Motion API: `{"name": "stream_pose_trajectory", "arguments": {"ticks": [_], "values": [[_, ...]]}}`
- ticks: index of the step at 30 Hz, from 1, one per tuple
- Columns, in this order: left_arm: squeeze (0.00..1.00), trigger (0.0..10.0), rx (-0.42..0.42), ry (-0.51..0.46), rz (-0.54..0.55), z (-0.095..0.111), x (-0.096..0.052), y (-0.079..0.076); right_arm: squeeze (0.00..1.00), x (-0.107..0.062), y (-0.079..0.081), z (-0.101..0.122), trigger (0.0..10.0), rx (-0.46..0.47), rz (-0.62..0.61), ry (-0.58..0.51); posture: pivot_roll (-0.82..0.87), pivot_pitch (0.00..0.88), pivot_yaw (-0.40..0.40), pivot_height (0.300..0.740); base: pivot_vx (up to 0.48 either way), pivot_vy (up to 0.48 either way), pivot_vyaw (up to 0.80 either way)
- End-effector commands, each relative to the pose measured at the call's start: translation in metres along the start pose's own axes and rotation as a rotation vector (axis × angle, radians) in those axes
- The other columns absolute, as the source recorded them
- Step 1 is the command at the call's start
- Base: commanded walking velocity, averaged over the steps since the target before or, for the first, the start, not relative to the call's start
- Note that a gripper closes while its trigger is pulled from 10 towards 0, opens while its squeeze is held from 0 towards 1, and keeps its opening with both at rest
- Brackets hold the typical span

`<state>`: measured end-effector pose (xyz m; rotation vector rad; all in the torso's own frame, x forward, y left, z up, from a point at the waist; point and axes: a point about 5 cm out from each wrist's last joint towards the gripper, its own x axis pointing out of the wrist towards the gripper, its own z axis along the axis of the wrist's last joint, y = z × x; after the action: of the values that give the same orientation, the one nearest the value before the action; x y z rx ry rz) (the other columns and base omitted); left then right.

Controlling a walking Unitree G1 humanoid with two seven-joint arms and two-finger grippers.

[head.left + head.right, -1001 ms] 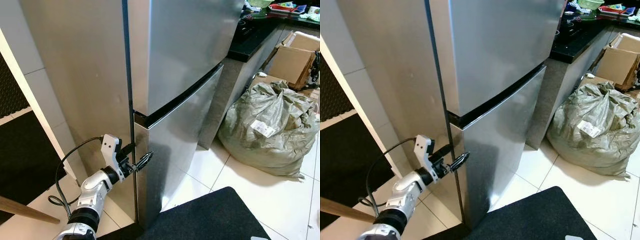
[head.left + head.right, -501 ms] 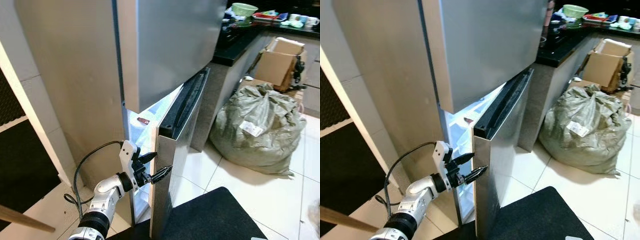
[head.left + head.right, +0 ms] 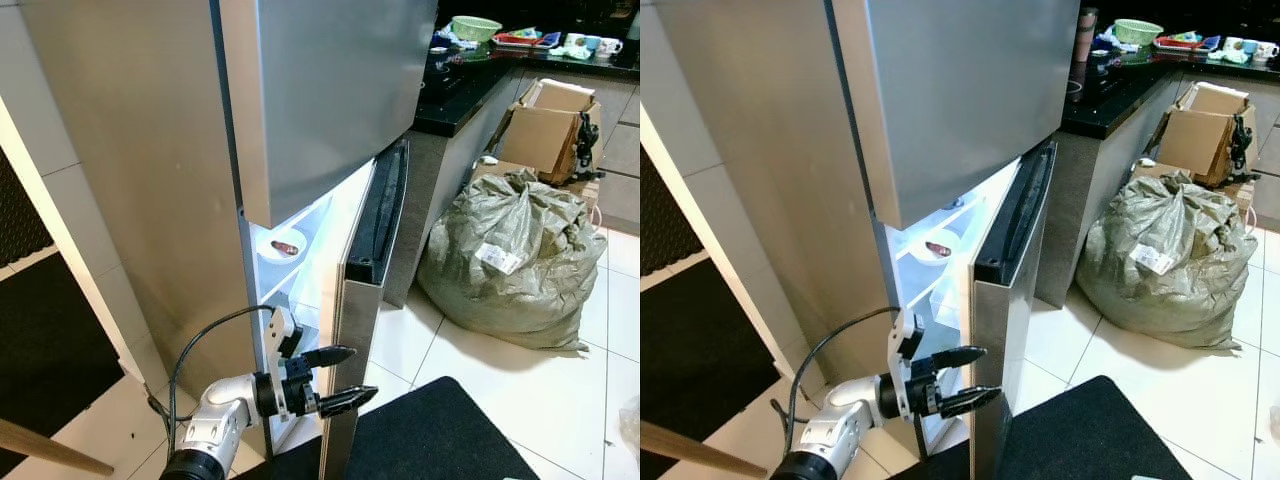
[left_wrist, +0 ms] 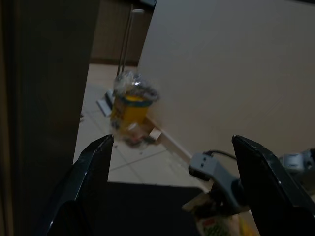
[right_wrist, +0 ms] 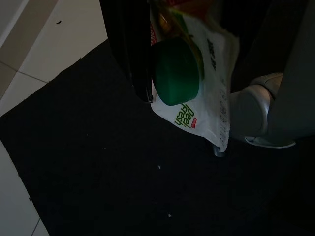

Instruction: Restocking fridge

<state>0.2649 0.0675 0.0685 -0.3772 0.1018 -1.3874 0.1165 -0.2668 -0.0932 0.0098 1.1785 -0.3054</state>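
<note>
— Down at the fridge (image 3: 330,90), the left claw (image 3: 338,377) is working the lower door (image 3: 352,330) open. Advice?

— Keep sweeping along the door's arc. Fingers are spread wide, both on the same side of the door edge, gripping nothing.

— And the right claw (image 5: 147,73)?

— It's pinching a juice carton (image 5: 197,73) low over the mat (image 5: 88,172), waiting.

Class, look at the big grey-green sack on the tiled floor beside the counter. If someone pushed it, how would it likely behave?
The sack would probably give and dent, since its woven skin is creased and slumped. It bulges broadly on the floor tiles, so it likely drags heavily and would not roll.
</note>
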Motion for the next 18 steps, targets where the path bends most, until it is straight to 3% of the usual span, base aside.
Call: {"name": "stream_pose_trajectory", "arguments": {"ticks": [1, 3, 6, 7, 8, 12, 15, 18], "values": [[0.0, 10.0, -0.028, -0.013, -0.014, 0.001, -0.007, -0.001, 0.0, 0.0, 0.002, 0.0, 10.0, -0.001, 0.003, 0.003, -0.04, 0.0, -0.014, 0.74, 0.0, 0.0, 0.0], [0.0, 10.0, -0.031, 0.0, 0.015, -0.001, -0.014, 0.002, 0.0, 0.0, 0.002, -0.001, 10.0, -0.001, 0.003, 0.003, -0.05, 0.0, -0.011, 0.74, 0.0, 0.0, 0.0], [0.0, 10.0, -0.012, 0.077, 0.259, -0.01, -0.042, 0.024, 0.0, 0.0, 0.002, -0.001, 10.0, 0.0, 0.003, 0.004, -0.04, 0.0, -0.013, 0.74, 0.0, 0.0, 0.0], [0.0, 10.0, -0.012, 0.077, 0.259, -0.01, -0.042, 0.024, 0.0, 0.0, 0.002, -0.001, 10.0, 0.0, 0.003, 0.004, -0.04, 0.0, -0.013, 0.74, 0.0, 0.0, 0.0], [0.0, 10.0, -0.039, 0.081, 0.34, -0.013, -0.053, 0.03, 0.0, 0.0, 0.002, -0.001, 10.0, 0.0, 0.003, 0.004, -0.04, 0.0, -0.013, 0.74, 0.0, 0.0, 0.0], [0.0, 10.0, -0.082, 0.085, 0.416, -0.018, -0.068, 0.033, 0.0, 0.0, 0.002, -0.001, 10.0, 0.0, 0.003, 0.005, -0.05, 0.0, -0.009, 0.74, 0.0, 0.0, 0.0], [0.0, 10.0, -0.099, 0.142, 0.472, -0.028, -0.079, 0.031, 0.0, 0.0, 0.003, -0.002, 10.0, -0.001, 0.005, 0.006, -0.04, 0.0, -0.01, 0.74, 0.0, 0.0, 0.0], [0.0, 10.0, -0.135, 0.184, 0.591, -0.042, -0.093, 0.031, 0.0, 0.0, 0.004, -0.002, 10.0, -0.004, 0.009, 0.008, -0.04, 0.0, -0.01, 0.74, 0.0, 0.0, 0.0]]}}
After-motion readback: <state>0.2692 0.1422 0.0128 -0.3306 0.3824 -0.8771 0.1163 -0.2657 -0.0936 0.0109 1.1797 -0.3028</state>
